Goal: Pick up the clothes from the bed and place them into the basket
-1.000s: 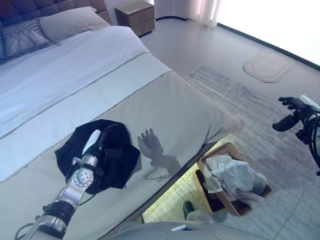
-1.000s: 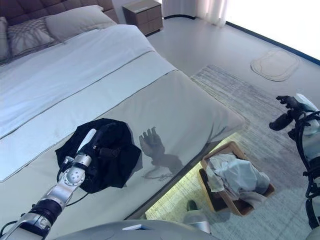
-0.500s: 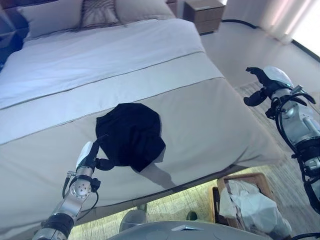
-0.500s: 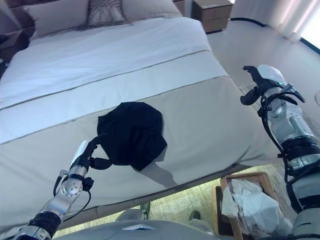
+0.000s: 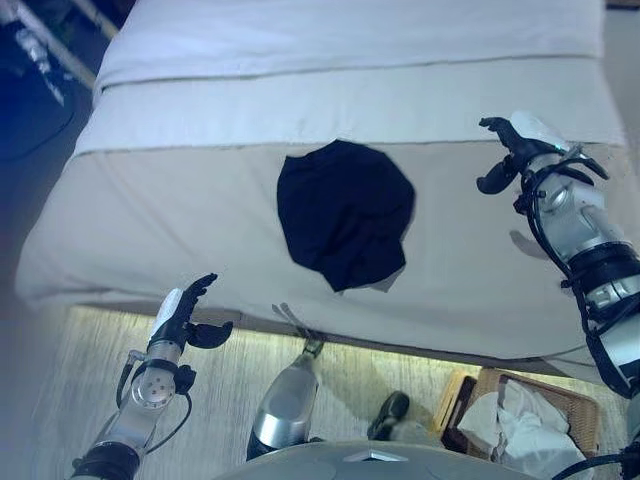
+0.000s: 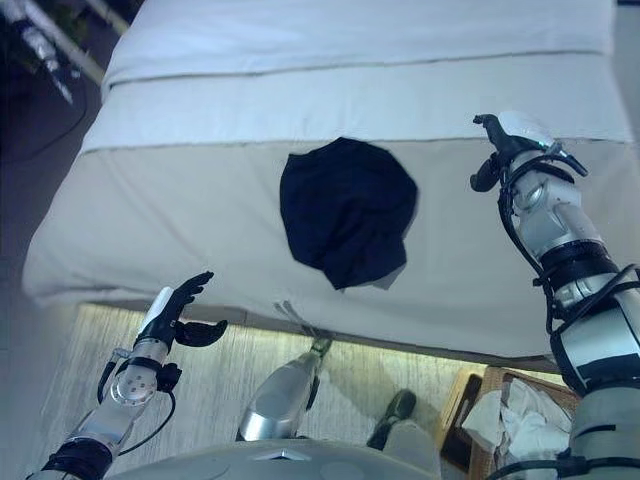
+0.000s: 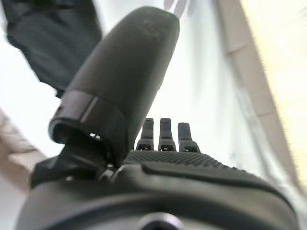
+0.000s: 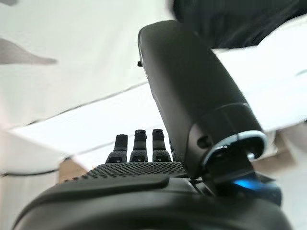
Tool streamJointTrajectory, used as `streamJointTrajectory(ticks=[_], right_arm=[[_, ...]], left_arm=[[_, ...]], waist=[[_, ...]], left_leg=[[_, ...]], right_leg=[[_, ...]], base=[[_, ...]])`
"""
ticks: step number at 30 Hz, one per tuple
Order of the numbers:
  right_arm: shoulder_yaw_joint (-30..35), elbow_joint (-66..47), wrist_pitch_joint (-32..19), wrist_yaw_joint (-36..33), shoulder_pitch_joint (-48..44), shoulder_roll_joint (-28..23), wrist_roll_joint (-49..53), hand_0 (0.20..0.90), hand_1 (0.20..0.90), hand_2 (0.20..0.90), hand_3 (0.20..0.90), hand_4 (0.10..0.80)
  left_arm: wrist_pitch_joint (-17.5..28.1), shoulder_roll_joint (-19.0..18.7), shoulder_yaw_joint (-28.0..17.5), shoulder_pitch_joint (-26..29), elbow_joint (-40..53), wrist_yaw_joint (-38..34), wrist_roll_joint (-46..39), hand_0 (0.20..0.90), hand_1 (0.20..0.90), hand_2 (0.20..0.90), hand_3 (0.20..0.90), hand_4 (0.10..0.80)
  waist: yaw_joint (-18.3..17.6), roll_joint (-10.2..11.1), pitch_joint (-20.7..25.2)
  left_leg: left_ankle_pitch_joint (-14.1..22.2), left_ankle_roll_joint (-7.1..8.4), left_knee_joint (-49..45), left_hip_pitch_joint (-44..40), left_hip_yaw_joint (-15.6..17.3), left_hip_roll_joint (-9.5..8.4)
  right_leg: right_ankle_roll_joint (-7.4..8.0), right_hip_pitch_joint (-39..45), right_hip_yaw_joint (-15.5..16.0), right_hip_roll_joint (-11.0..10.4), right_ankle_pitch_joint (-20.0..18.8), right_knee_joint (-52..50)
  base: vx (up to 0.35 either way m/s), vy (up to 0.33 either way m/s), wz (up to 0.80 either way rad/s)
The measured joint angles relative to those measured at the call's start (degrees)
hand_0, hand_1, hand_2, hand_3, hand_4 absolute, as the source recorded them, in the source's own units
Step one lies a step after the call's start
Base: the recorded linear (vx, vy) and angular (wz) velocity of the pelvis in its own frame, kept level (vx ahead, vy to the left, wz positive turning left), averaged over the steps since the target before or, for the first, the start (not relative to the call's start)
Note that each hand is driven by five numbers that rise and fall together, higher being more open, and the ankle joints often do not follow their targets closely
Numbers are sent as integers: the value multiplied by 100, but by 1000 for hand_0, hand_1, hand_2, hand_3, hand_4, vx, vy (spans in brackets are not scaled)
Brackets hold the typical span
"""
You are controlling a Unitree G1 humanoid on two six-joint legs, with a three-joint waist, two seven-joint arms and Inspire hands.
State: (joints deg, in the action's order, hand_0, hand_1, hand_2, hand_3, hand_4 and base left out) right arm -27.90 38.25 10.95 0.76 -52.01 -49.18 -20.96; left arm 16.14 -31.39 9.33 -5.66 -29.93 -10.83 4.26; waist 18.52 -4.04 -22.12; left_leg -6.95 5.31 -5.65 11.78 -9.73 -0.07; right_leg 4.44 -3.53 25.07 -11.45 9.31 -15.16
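Observation:
A black garment (image 5: 345, 210) lies crumpled on the grey bedspread (image 5: 180, 220), near the bed's front edge. My left hand (image 5: 183, 318) is open and empty, off the bed's front edge over the floor, well to the left of the garment. My right hand (image 5: 508, 152) is open and empty, raised over the bed's right part, to the right of the garment. The garment also shows past the thumb in the left wrist view (image 7: 48, 38) and in the right wrist view (image 8: 240, 19). A wicker basket (image 5: 540, 382) holding light clothes (image 5: 510, 425) stands on the floor at the lower right.
A white sheet (image 5: 350, 30) covers the far part of the bed. A pale rug (image 5: 80, 370) lies on the floor along the bed's front edge. Dark floor with some equipment (image 5: 30, 60) lies left of the bed.
The camera has swung left. My left hand, which hovered above the black garment, has moved away from it and drawn back past the bed's front edge. My right hand has moved over the bed.

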Motion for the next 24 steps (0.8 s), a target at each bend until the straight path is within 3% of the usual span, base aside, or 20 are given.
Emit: streamJointTrajectory(ticks=[2, 5, 8, 9, 10, 15, 18, 24], right_arm=[[-118, -13, 77, -48, -439, 1, -57, 900, 900, 900, 900, 800], [-248, -23, 154, -51, -607, 103, -58, 900, 900, 900, 900, 800], [-397, -21, 186, -64, -618, 357, -74, 900, 900, 900, 900, 800], [-495, -18, 183, -67, -624, 396, -87, 900, 900, 900, 900, 800], [-498, -15, 182, -68, -625, 420, -90, 900, 900, 900, 900, 800], [-698, 122, 194, -111, -792, 559, -97, 900, 900, 900, 900, 800], [-773, 505, 280, -242, -1120, 608, -94, 900, 900, 900, 900, 800], [-852, 751, 428, -323, -1281, 750, -89, 900, 900, 900, 900, 800]], left_arm=[[50, -97, -2, 228, 55, -40, -32, 900, 900, 900, 900, 800], [47, -117, 23, 472, 284, -263, -42, 900, 900, 900, 900, 800], [45, -133, 109, 533, 542, -446, -76, 900, 900, 900, 900, 800], [39, -195, 222, 581, 722, -502, -95, 900, 900, 900, 900, 800], [38, -207, 250, 607, 771, -502, -96, 900, 900, 900, 900, 800], [32, -297, 511, 515, 1065, -592, -225, 900, 900, 900, 900, 800], [32, -362, 650, 481, 1259, -694, -311, 900, 900, 900, 900, 800], [37, -469, 662, 374, 1613, -841, -507, 900, 900, 900, 900, 800]], waist=[[44, 40, -500], [187, 30, -912], [327, 29, -961], [327, 11, -988], [331, 15, -995], [342, 0, -997], [357, -15, -1006], [509, -39, -1016]], left_leg=[[287, -104, -611, 381, 11, -209], [535, -232, -1284, 713, 13, -393], [713, -310, -1882, 1046, 16, -486], [919, -331, -2231, 1214, 14, -523], [938, -321, -2326, 1289, 8, -543], [1149, -300, -3047, 2011, -88, -548], [1148, -298, -3365, 2621, -143, -587], [1180, -251, -3909, 3556, -226, -678]], right_leg=[[-135, -539, -91, -397, 484, -1139], [-275, -883, -122, -695, 821, -2003], [-288, -1119, -170, -792, 1028, -2485], [-339, -1223, -213, -855, 1263, -2753], [-305, -1260, -208, -878, 1331, -2856], [-450, -1937, -308, -900, 1636, -3577], [-458, -2555, -425, -897, 1717, -4023], [-617, -3480, -505, -982, 1850, -4685]], base=[[-72, 18, 25], [-54, 4, 22], [-46, -8, 9], [-28, 14, 20], [-22, 26, 23], [-35, 15, 7], [-44, 10, 13], [-42, 40, 11]])
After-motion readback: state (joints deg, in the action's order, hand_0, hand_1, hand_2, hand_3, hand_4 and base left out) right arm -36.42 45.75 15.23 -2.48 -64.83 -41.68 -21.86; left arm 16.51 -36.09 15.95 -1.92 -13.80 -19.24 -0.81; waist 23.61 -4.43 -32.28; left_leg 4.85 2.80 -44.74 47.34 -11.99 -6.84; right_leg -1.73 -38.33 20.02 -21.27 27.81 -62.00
